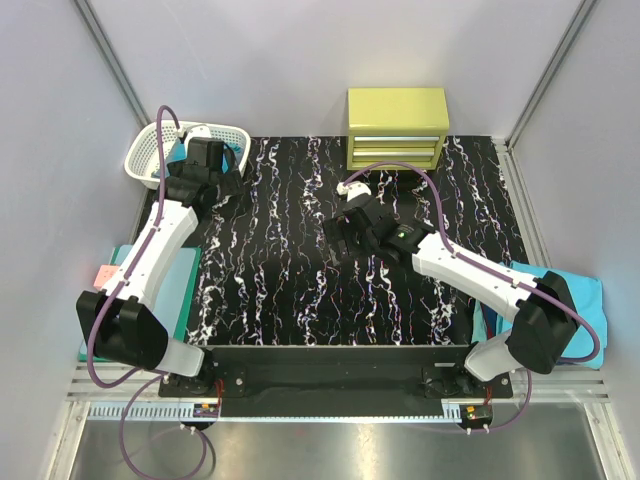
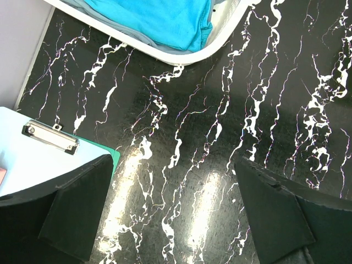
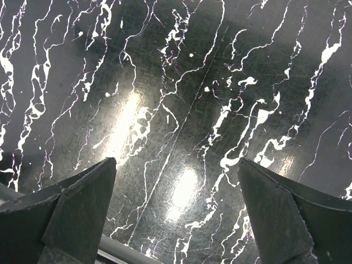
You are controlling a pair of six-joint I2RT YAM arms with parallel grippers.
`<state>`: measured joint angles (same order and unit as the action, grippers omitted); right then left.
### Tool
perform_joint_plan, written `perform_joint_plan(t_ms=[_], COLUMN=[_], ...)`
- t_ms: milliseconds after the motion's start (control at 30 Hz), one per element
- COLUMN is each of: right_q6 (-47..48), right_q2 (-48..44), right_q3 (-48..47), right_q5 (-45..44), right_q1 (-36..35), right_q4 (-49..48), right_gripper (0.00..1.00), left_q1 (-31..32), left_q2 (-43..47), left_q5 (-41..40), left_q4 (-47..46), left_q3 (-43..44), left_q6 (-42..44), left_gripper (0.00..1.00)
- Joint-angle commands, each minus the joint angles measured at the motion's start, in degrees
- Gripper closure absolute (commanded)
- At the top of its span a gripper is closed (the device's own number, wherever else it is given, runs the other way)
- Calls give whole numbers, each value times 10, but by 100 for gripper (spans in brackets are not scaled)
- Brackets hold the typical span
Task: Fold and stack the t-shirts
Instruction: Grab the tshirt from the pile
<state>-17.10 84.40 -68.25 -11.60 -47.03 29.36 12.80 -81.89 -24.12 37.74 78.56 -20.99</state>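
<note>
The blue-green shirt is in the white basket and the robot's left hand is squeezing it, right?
Not quite. The turquoise shirt is in the white basket, but the left gripper isn't squeezing it: its jaws stand open over the black marbled mat, holding nothing. The left wrist view shows this.

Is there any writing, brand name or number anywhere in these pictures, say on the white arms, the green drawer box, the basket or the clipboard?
No text can be read in any view.
Drawer box, basket, left arm, right arm: no label or marking shows.
Clipboard: the sheet looks blank.
Small red part by the left arm's base: too small to tell whether it carries any print.
</note>
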Motion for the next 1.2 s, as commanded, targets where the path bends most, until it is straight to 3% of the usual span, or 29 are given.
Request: perform_joint_plan(t_ms=[0, 433, 600, 800, 1000, 1167], right_q6=[8, 6, 1, -13, -37, -51], right_q2=[-5, -10, -16, -54, -117, -144], right_q3=[-24, -11, -16, -6, 39, 47], right_q5=[6, 9, 17, 15, 1, 7], right_q1=[-5, -6, -5, -5, -6, -5], right_q4=[-21, -23, -23, -20, -12, 27], right_gripper=[0, 0, 0, 0, 0, 0], left_q1=[0, 0, 0, -14, -73, -105], left_q2=[21, 23, -19, -139, -336, -456], left_q5=[-14, -6, -87, -97, -8, 44], left_q4=[-18, -15, 22, 67, 126, 107], left_q3=[-3, -11, 38, 253, 507, 565], left_q6=[1, -11, -29, 21, 15, 4], left_gripper=[1, 1, 1, 1, 1, 4])
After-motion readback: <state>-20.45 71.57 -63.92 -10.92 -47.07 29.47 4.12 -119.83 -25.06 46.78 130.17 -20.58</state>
